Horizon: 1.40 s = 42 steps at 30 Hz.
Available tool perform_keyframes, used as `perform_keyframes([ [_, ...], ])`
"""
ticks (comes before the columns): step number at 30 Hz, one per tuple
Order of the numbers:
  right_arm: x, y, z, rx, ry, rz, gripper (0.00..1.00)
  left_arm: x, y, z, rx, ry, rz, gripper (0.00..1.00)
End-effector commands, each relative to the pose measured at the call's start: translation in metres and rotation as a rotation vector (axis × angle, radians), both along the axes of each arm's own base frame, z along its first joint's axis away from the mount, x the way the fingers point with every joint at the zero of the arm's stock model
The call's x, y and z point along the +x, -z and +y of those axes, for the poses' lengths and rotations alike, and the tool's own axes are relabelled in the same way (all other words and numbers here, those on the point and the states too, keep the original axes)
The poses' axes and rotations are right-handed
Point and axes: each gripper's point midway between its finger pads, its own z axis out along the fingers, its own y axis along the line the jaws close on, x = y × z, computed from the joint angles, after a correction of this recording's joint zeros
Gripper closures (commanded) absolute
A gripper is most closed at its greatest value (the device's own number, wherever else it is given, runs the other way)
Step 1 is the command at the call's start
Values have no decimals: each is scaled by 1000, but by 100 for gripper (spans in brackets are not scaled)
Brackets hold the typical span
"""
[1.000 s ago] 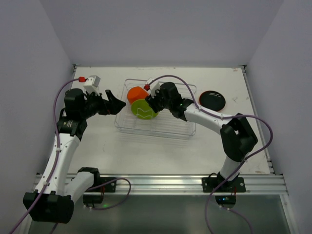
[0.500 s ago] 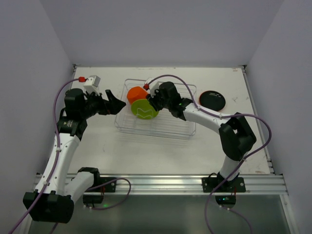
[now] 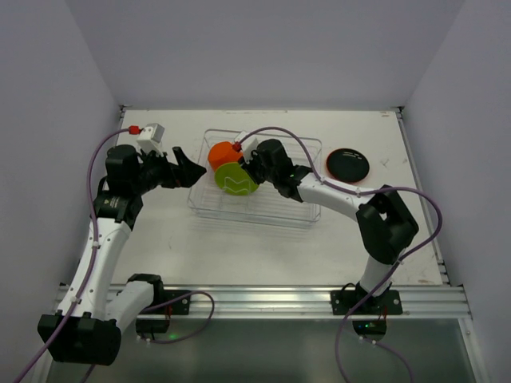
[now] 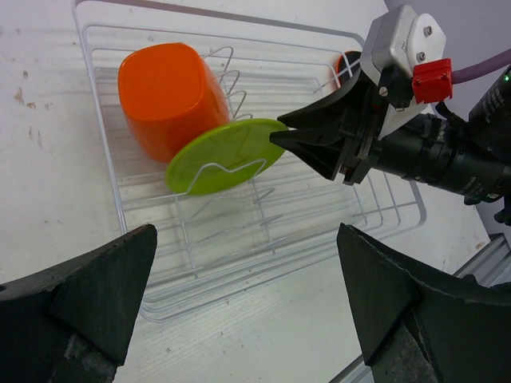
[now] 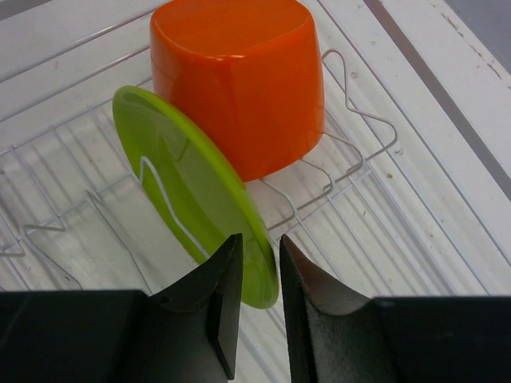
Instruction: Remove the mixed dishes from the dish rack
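Observation:
The clear dish rack [image 3: 271, 209] stands mid-table. In it a lime-green plate [image 3: 235, 179] stands on edge in the wire dividers, leaning against an orange faceted cup [image 3: 222, 153] that lies upside down. My right gripper [image 3: 246, 167] reaches into the rack from the right. In the right wrist view its jaws [image 5: 259, 243] are closed narrowly on the green plate's [image 5: 192, 191] lower rim, in front of the orange cup [image 5: 239, 72]. My left gripper [image 3: 192, 167] is wide open and empty at the rack's left end. A black plate [image 3: 348, 163] lies on the table to the right. The tumblers are out of view, and the orange plate's rim shows under the black plate.
The left wrist view shows the rack's near rim [image 4: 120, 207], the green plate [image 4: 223, 155], the orange cup [image 4: 164, 96] and the right gripper [image 4: 279, 132] with its camera. Walls close in the table on three sides. A metal rail runs along the near edge [image 3: 263, 299].
My right gripper has closed further on the green plate's rim. The left arm, the plate and the cup have not moved.

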Motion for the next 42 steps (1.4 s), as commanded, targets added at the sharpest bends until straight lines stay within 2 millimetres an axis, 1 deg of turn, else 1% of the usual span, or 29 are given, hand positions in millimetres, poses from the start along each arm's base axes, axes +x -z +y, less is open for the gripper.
perform_keyframes([
  [1,9,-18,0,21,44,-83,73,0,-3,-2,7,8,-15,0],
  [5,11,-16,-1,16,62,-96,74,0,-3,-2,7,8,-15,0],
  [18,7,-4,5,5,55,-80,78,0,-1,-2,7,8,-9,0],
  [29,5,2,9,3,34,-61,79,-1,0,-1,10,7,-12,0],
  [33,4,4,11,0,30,-54,83,-1,-2,-1,11,8,-16,0],
  [37,4,4,11,-1,29,-55,93,-1,-1,-1,12,8,-16,0],
  [39,3,3,10,0,30,-58,97,0,0,-1,12,8,-14,0],
  [42,4,0,8,0,39,-66,100,-1,0,-1,12,8,-13,0],
])
